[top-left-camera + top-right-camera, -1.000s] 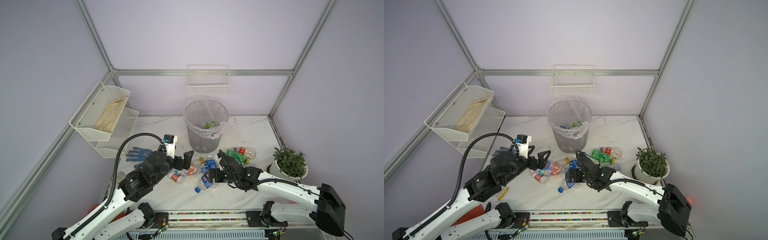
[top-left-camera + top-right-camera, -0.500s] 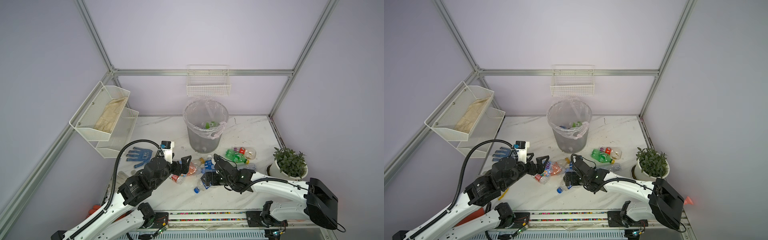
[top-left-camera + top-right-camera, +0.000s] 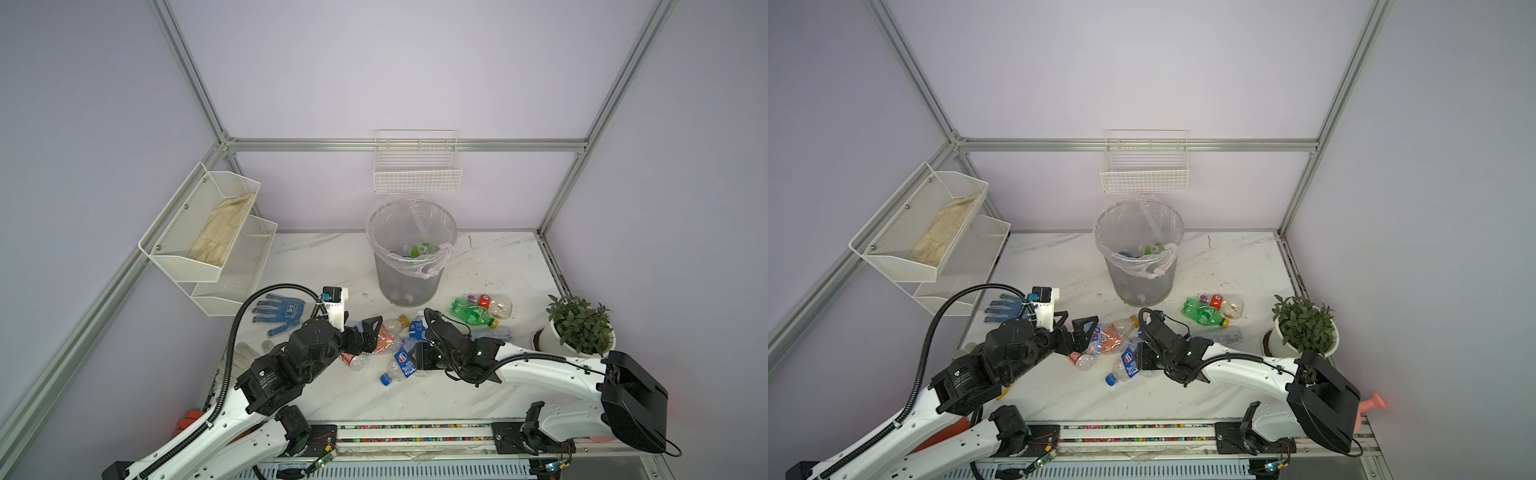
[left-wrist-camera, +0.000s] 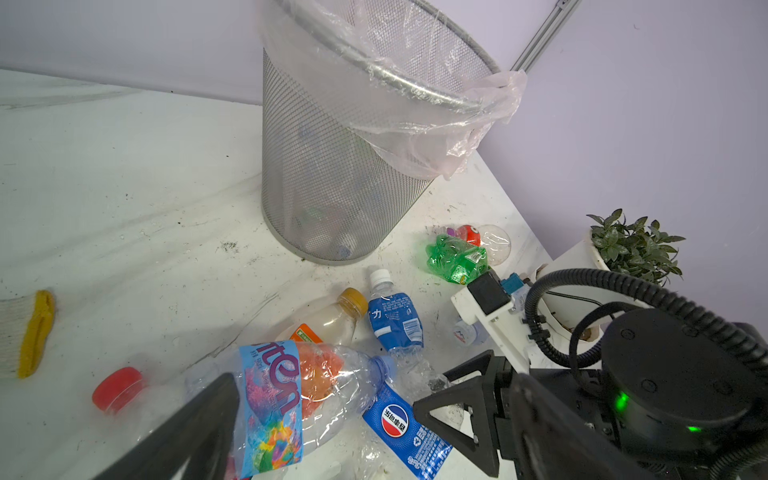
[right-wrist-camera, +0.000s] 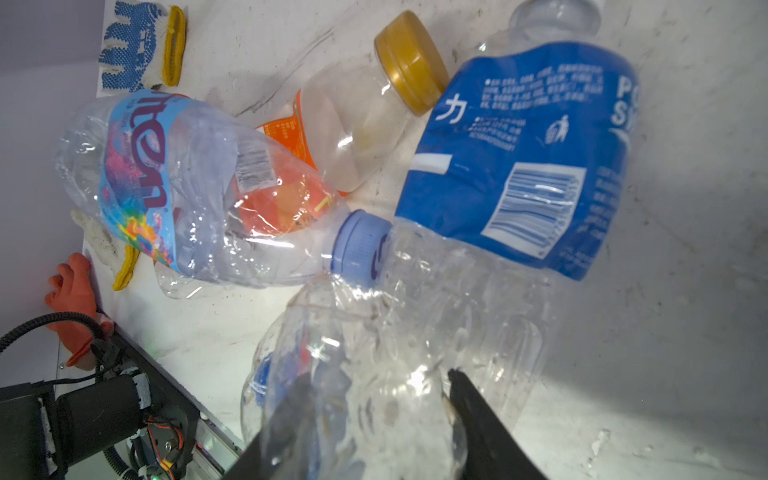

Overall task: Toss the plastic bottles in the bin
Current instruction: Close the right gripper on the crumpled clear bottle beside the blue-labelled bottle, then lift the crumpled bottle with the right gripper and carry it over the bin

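Marbled white tabletop (image 3: pixel 457 399) carries loose plastic bottles (image 3: pixel 384 340) at the lower centre of both top views. Nearest, the right claw (image 5: pixel 374 399) sits narrow on the crushed clear base of a blue-labelled bottle (image 5: pixel 519 166), a finger on each side. The left claw (image 4: pixel 370 386) gapes wide well above a rainbow-labelled bottle (image 4: pixel 274 399), gripping nothing. Beyond, right of centre, lies a crushed green bottle (image 3: pixel 471 313). Farther, mid-frame, the bin (image 3: pixel 409 286) stands upright with a green-labelled bottle (image 3: pixel 422 249) inside.

Right hand (image 5: pixel 380 376) jaws narrowed onto crushed clear bottle (image 5: pixel 415 299); left hand (image 3: pixel 1074 326) sank lower; blue glove (image 3: pixel 276 311) unmoved.
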`<action>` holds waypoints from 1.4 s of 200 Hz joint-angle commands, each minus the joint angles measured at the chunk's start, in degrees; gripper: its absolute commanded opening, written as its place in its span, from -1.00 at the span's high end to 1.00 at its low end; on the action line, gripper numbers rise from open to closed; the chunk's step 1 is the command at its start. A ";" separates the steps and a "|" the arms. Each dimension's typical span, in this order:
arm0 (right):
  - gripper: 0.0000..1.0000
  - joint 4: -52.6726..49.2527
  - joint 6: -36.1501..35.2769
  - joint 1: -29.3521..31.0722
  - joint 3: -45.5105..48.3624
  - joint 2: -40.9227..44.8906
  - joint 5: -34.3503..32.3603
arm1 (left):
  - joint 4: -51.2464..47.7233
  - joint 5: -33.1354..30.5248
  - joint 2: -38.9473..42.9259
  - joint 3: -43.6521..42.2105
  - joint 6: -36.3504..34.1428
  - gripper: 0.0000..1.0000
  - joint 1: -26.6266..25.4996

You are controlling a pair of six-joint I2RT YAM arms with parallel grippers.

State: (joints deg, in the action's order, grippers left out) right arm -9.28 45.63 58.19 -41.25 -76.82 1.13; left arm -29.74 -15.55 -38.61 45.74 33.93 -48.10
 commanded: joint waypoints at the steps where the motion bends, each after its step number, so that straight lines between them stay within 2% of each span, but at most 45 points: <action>1: 0.27 -0.89 0.60 0.25 -0.76 1.51 -1.72 | 0.64 -0.88 0.72 -2.51 1.55 -1.00 -0.33; 60: 0.32 -2.61 0.11 0.34 -2.29 6.65 -2.75 | 0.46 -1.27 1.08 -2.87 2.00 -1.00 -0.77; 154: 0.34 -10.66 -3.55 0.25 -8.71 14.67 -6.93 | 0.31 -1.71 1.26 -3.56 2.99 -1.00 -1.30; 210: 0.34 -15.98 -6.21 0.26 -17.81 15.77 -9.95 | 0.30 -1.73 1.70 -5.24 4.65 -1.00 -1.74; 280: 0.32 -21.99 -13.62 0.30 -32.93 13.84 -17.02 | -0.14 -1.74 3.28 -9.31 7.70 -1.00 -2.83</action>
State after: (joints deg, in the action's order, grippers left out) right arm -28.45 35.62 58.19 -68.66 -62.43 -11.70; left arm -30.55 -16.93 -35.97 39.57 39.77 -50.37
